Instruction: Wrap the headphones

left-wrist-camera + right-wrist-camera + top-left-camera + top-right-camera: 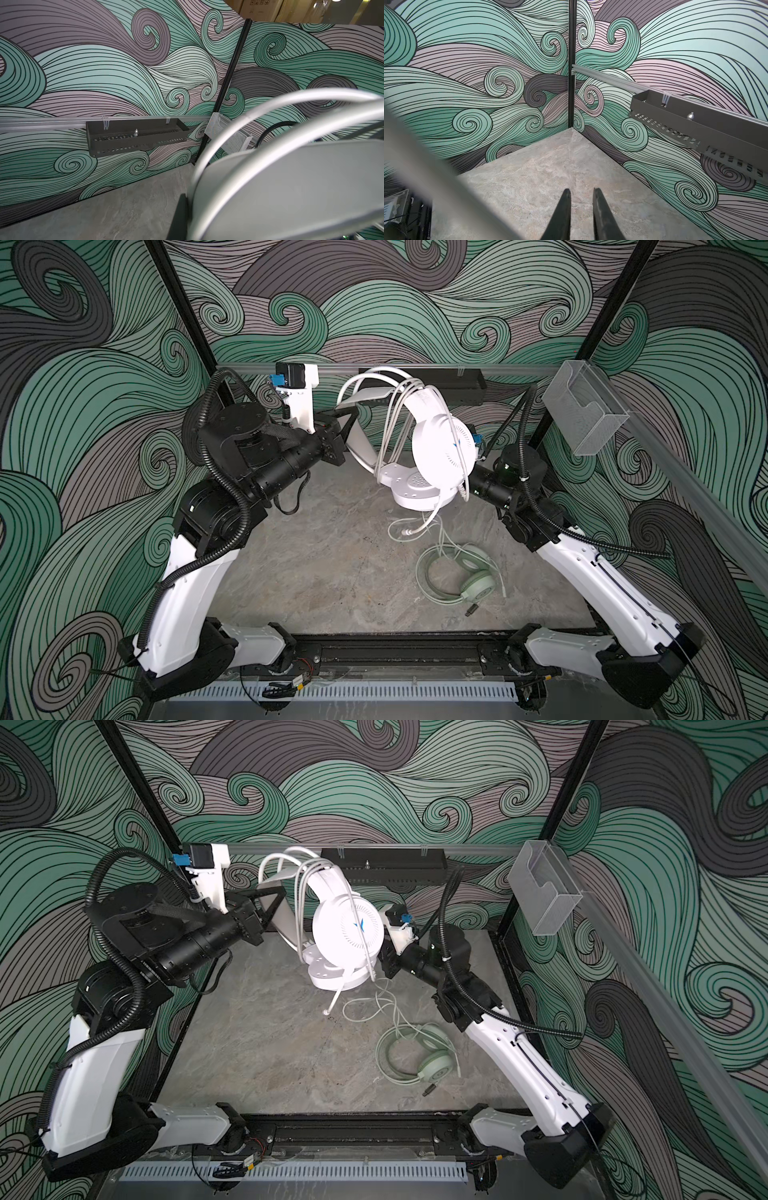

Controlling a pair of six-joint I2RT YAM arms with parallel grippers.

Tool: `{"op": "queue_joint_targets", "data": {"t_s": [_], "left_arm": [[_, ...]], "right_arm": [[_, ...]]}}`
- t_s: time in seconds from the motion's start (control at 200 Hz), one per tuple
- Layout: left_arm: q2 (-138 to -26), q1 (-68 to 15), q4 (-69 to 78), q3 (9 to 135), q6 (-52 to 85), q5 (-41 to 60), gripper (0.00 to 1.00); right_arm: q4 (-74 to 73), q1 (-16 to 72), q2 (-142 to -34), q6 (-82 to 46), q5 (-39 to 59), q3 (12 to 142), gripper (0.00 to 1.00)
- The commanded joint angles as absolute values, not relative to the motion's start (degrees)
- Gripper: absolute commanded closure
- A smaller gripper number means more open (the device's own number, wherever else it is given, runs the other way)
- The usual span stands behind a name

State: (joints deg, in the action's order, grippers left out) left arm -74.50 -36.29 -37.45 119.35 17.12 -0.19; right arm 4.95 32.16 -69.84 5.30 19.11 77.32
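The white headphones hang in the air above the back of the table, earcups down. My left gripper is shut on their headband, which fills the left wrist view beside one black finger. Their white cable is looped several times over the headband and its end hangs free in the air. My right gripper stands open by a narrow gap with nothing between its fingers; in both top views its fingers are hidden behind the earcup. The mint green headphones lie on the table amid their cable.
A black perforated shelf hangs on the back rail. On the right rail is fixed a grey metal mesh box. The grey marbled table is walled on three sides. A dark plug lies near the green headphones.
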Motion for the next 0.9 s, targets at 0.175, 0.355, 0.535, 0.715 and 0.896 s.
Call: {"op": "queue_joint_targets", "data": {"t_s": [0.175,0.355,0.535,0.715,0.896], "left_arm": [[-75.12,-34.38,-27.12,121.65,25.97,-0.15,1.00],[-77.35,-33.69,-24.07,121.71,29.56,-0.01,1.00],[-78.67,-33.27,-20.84,120.86,32.87,1.33,1.00],[-79.84,-32.66,-17.86,120.36,36.80,1.75,1.00],[-81.12,-31.64,-13.98,119.77,42.39,3.04,1.00]], "right_arm": [[1.84,32.14,-68.29,1.94,20.19,73.13,0.89],[1.01,32.83,-66.89,1.24,19.86,68.99,0.88],[0.14,33.29,-66.96,0.73,19.78,66.75,0.92],[-0.16,34.34,-67.75,0.53,19.36,66.07,0.97],[-0.78,35.39,-68.06,0.18,19.03,65.68,0.95]]}}
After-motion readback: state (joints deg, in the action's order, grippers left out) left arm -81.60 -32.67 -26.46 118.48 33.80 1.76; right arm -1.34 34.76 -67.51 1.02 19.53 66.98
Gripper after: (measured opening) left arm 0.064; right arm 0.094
